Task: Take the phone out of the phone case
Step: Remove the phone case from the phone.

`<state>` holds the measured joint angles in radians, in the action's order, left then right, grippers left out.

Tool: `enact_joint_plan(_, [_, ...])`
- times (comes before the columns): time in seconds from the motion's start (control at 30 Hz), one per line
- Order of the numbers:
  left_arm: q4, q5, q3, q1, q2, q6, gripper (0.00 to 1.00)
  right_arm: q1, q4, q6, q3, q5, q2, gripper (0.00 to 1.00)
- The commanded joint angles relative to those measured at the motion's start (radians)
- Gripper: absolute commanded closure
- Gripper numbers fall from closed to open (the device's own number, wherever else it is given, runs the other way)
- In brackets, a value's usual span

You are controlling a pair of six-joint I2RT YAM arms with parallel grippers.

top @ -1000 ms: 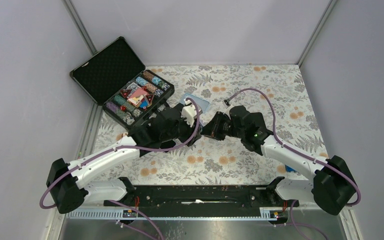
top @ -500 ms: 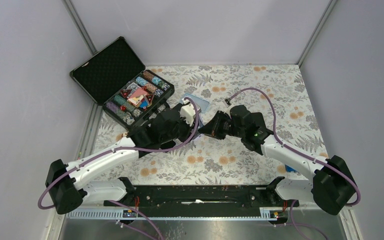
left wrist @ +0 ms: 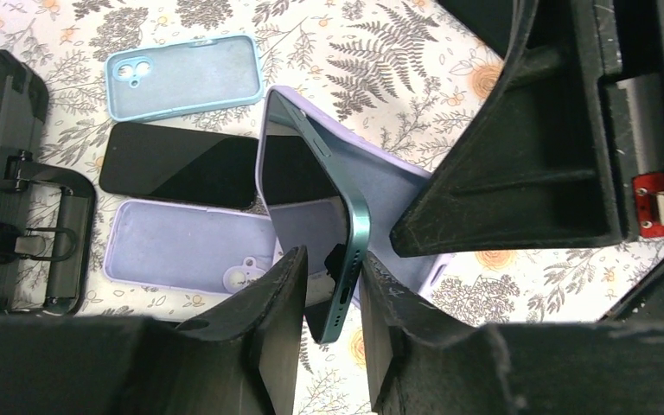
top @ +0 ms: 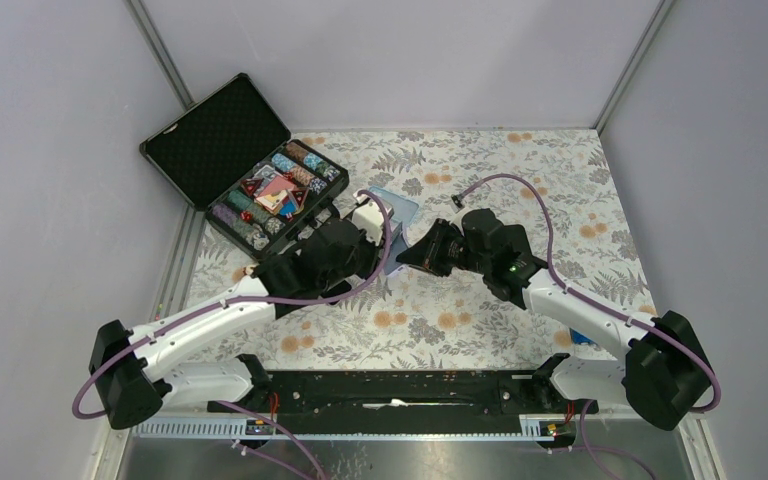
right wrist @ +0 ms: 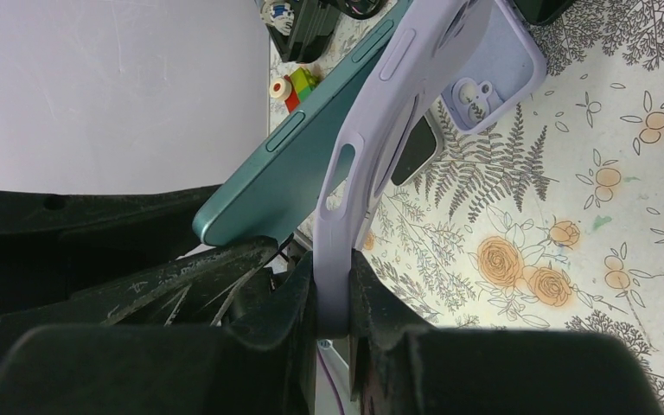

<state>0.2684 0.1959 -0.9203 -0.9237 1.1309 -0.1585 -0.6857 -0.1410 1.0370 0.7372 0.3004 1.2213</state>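
1. The teal phone (left wrist: pixel 307 225) stands tilted on edge. Its near end is between the still part-open fingers of your left pincer (left wrist: pixel 330 266), and its far end looks seated in the lilac phone case (left wrist: pixel 402 186) just behind it
2. Your right pincer (right wrist: pixel 333 290) is closed on the case's side wall, and the phone is lifted off that wall just above its fingers
3. To do this step well, I judge you should hold the right pincer fixed and peel the phone away steadily, without twisting
4. Only the right wrist view shows the gap between phone and case. The left wrist view shows most clearly what lies on the table (left wrist: pixel 380 52) beyond the left pincer: a blue case (left wrist: pixel 186 73), a black phone (left wrist: pixel 177 164) and a spare lilac case (left wrist: pixel 181 246)
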Motion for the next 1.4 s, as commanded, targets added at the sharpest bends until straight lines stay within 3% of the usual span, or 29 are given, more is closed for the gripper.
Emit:
enact_joint_plan(0.0, [-0.059,0.161,-0.014,0.015,0.016,0.0,0.68,-0.01,-0.12,-0.01,0.059,0.125,-0.019,1.0])
enact_joint_plan(0.17, [-0.057,0.157,-0.018,0.015,0.03,0.002,0.63,-0.011,-0.134,-0.008,0.084,0.154,0.007,1.0])
enact_joint_plan(0.4, [-0.04,0.202,-0.029,0.014,0.038,0.019,0.65,-0.009,-0.13,-0.016,0.088,0.169,0.015,1.0])
enact_joint_plan(0.47, [-0.017,0.253,-0.041,0.015,0.038,0.033,0.74,-0.009,-0.12,-0.025,0.091,0.167,0.015,1.0])
enact_joint_plan(0.57, [0.009,0.298,-0.062,0.014,0.022,0.048,0.99,-0.007,-0.083,-0.061,0.096,0.149,0.014,1.0])
enact_joint_plan(0.97, [-0.06,0.326,-0.054,0.015,-0.208,0.065,1.0,0.099,0.256,-0.366,0.116,-0.052,0.022,1.0])
enact_joint_plan(1.17, [-0.159,0.298,0.0,0.015,-0.332,0.068,1.0,0.241,0.228,-0.36,0.094,-0.021,0.058,1.0])
enact_joint_plan(1.37, [-0.151,0.283,0.005,0.015,-0.35,0.056,1.0,0.385,0.16,-0.335,0.134,0.041,0.184,1.0])
